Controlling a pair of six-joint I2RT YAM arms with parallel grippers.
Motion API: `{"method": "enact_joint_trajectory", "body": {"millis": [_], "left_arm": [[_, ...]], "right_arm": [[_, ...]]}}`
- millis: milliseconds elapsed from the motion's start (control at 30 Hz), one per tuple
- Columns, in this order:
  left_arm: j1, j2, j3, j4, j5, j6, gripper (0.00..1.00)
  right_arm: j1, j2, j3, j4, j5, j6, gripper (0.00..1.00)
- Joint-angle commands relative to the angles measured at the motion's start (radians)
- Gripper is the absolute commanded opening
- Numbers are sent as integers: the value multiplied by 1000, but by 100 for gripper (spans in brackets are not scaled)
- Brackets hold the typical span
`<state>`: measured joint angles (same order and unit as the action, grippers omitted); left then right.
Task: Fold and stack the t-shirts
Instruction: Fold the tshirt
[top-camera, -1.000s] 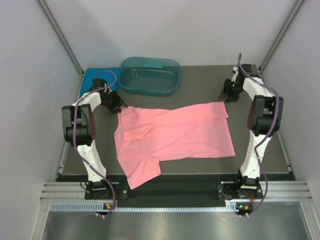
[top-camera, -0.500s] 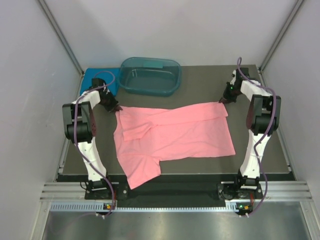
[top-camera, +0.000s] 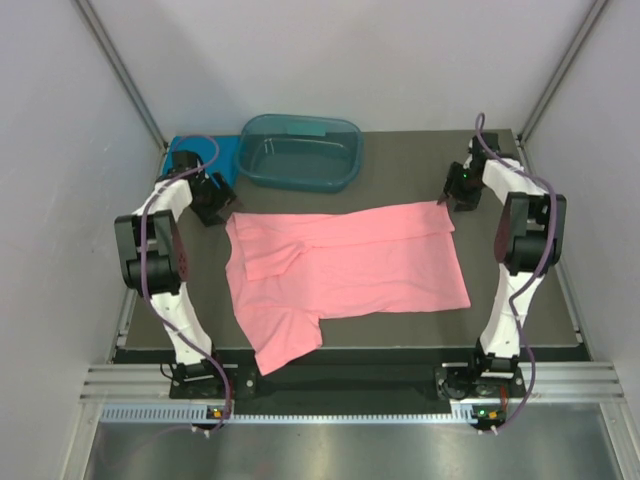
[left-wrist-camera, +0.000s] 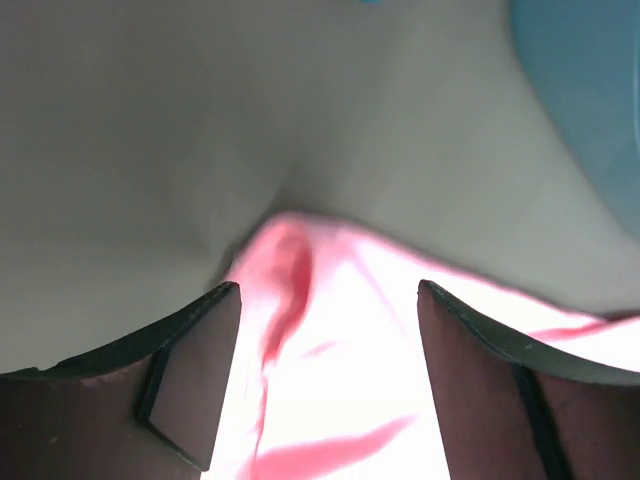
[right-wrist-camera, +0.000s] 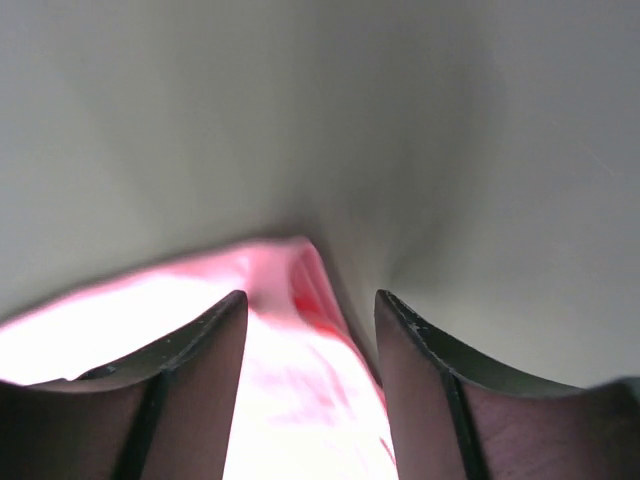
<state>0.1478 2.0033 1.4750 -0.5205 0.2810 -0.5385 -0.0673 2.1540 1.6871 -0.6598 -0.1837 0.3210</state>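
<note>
While the pink shirt (top-camera: 350, 265) lay spread flat across the middle of the table (top-camera: 530, 320), both arms reached to its far edge, one at each far corner. One sleeve pointed toward the arm bases and lapped over the table's near edge. The other sleeve was folded in onto the body at the left side. The straight right edge lay well short of the table's right rim.

The left gripper (top-camera: 225, 208) sat at the shirt's far left corner. From the left wrist, the left gripper (left-wrist-camera: 328, 290) had its fingers (left-wrist-camera: 190, 380) spread apart, with the puckered pink corner lying between them on the table (the picture was blurred and the cloth glared white near the bottom). The right gripper (top-camera: 447, 198) sat at the far right corner. In its own view the right gripper (right-wrist-camera: 310, 297) also had its fingers (right-wrist-camera: 190, 380) parted, and the raised pink corner showed in the gap between them. Neither pair was closed on the cloth.

The teal shirt (top-camera: 226, 158) lay in the table's far left corner, partly hidden behind the left arm. It was just beside the tub (top-camera: 300, 150), which stood at the far edge, apart from the pink shirt.
</note>
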Motion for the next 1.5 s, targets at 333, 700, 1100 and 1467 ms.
{"method": "enact_joint_trajectory", "body": {"millis": [333,700,1100,1467], "left_arm": [[-57,-455,-410,-69,95,-14,41],[-60,-466,-481,-16,188,-51,52],[-68,-416,-510,-12,141,-41,56],[-68,-400,-533,-24,63,-29,60]], "right_arm": [[-12,-292,-262,-14,-9,-45,50],[251,-427,-438,179,-315,42,49],[623,-276,-374,463,-433,274,51],[626,-329,-478,479,-405,279,50]]}}
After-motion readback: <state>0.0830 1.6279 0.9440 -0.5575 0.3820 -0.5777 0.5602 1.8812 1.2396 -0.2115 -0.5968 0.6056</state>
